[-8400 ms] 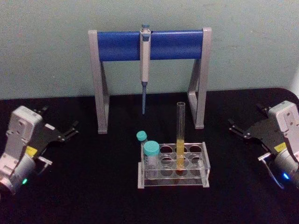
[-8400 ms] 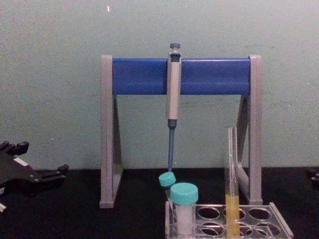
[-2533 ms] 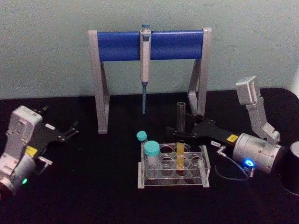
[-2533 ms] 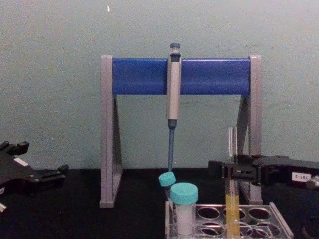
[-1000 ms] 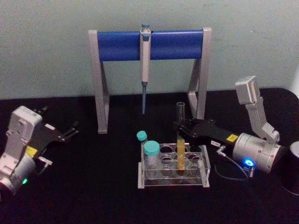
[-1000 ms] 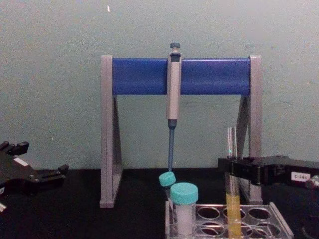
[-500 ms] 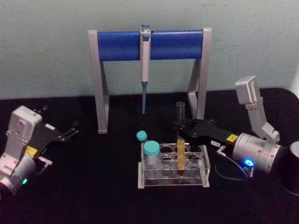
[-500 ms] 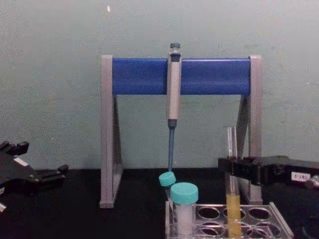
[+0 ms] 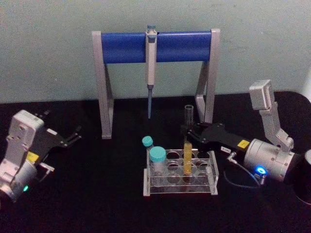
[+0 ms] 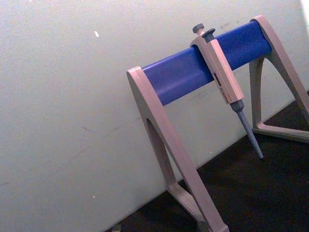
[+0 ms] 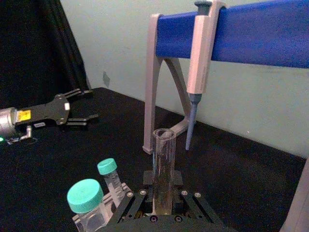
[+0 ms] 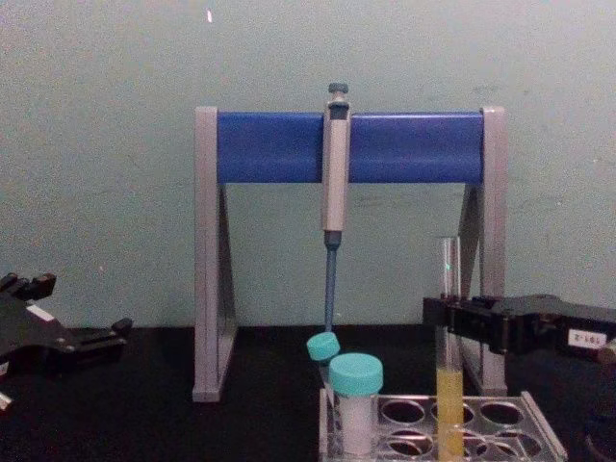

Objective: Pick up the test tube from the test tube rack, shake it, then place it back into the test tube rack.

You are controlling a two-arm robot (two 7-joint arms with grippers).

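Your right gripper [image 9: 187,132] is clamped on the test tube [image 9: 187,145], black fingers pinching the clear glass above the yellow-orange liquid. The tube stands upright, its round lower end inside a hole of the test tube rack [image 9: 214,171], a low clear plastic block near the middle of the black worktop [image 9: 97,204].

Eight seconds ago that gripper was parked by the worktop's right edge. In the chest view the tube now rides slightly higher than half a second back. Your left gripper [image 9: 74,136] has not moved: it rests near the left edge, fingers spread, holding nothing.

The right wrist view gives you the tube's open rim [image 11: 163,134] and both teal-capped vials [image 11: 85,196] in the rack beside it. The chest view gives you the liquid level from the side [image 12: 449,385]. The left wrist view gives you the grey-and-blue stand [image 10: 164,121] with the pipette [image 10: 222,72] hung on its bar (tip pointing down, clear of the worktop).
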